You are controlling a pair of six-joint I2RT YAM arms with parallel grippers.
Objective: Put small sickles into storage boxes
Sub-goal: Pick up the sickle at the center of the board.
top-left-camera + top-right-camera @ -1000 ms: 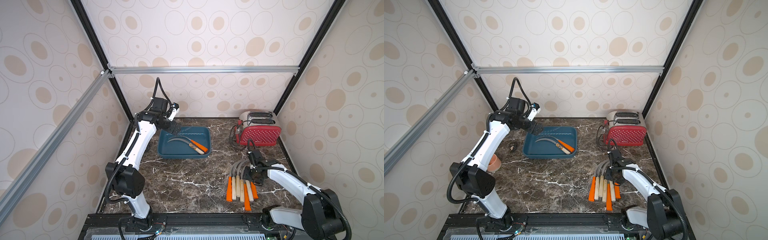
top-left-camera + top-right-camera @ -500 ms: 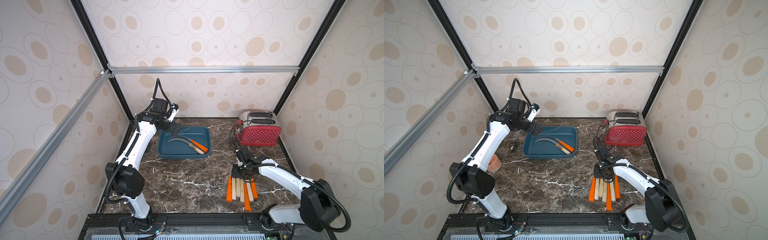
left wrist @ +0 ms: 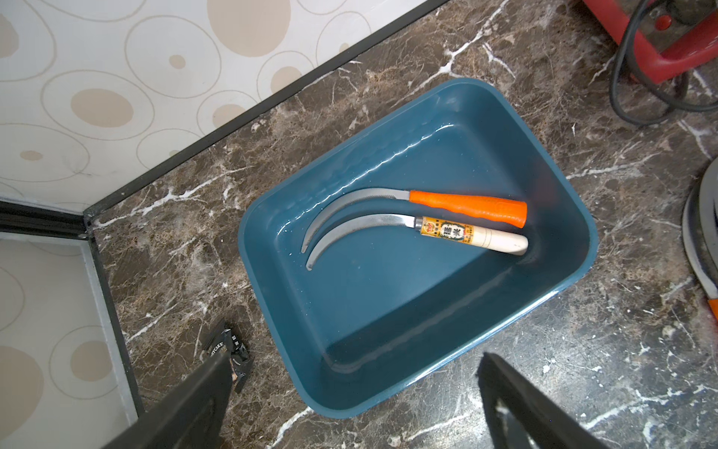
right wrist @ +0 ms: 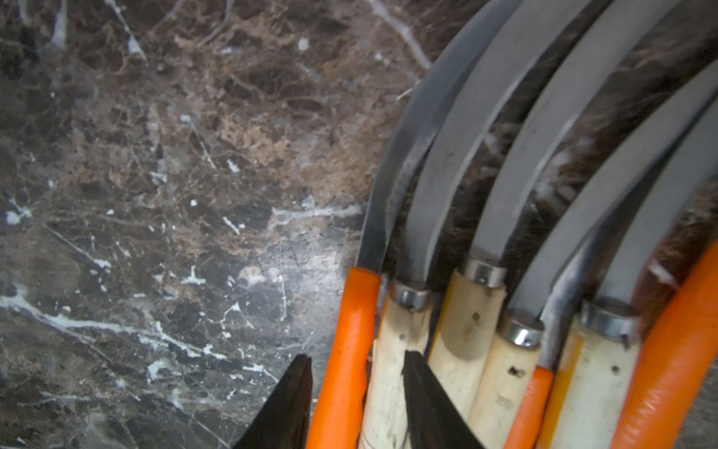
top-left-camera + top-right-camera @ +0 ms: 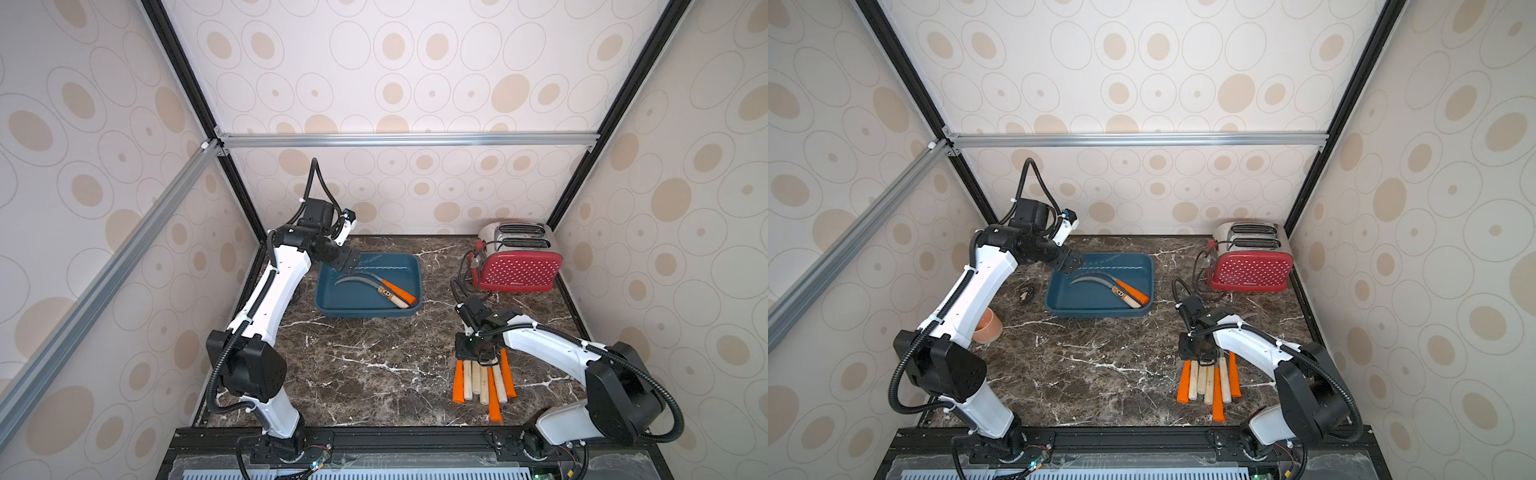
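Status over the last second: the right gripper [image 5: 477,356] has shifted toward 9 o'clock across the row of sickles [image 5: 484,382] and now sits low over the point where blades meet handles. Its jaws have narrowed during that shift. In the right wrist view they stand astride the outermost orange handle [image 4: 345,350]. One of the fingers [image 4: 295,400] is over bare table [image 5: 374,365] and the other is over the neighbouring wooden handle. They are still apart, and no pinch on the handle is visible.

The row holds seven sickles, lying side by side at about 4 o'clock on the table, handles toward 6 o'clock.

The left gripper [image 5: 348,266] has not moved. It hovers over the tray [image 5: 365,312] at its 10 o'clock corner, jaws spread wide and empty. The tray sits at about 12 o'clock, with a red toaster [image 5: 519,266] at 2 o'clock. Two sickles lie flat inside it as before, one with an orange grip [image 3: 466,206] and one with a wooden grip [image 3: 485,239].

Assessment: the third pick is being set up, so roughly a fifth of the work is complete. Handles lie touching, so closing may snag the adjacent wooden one.
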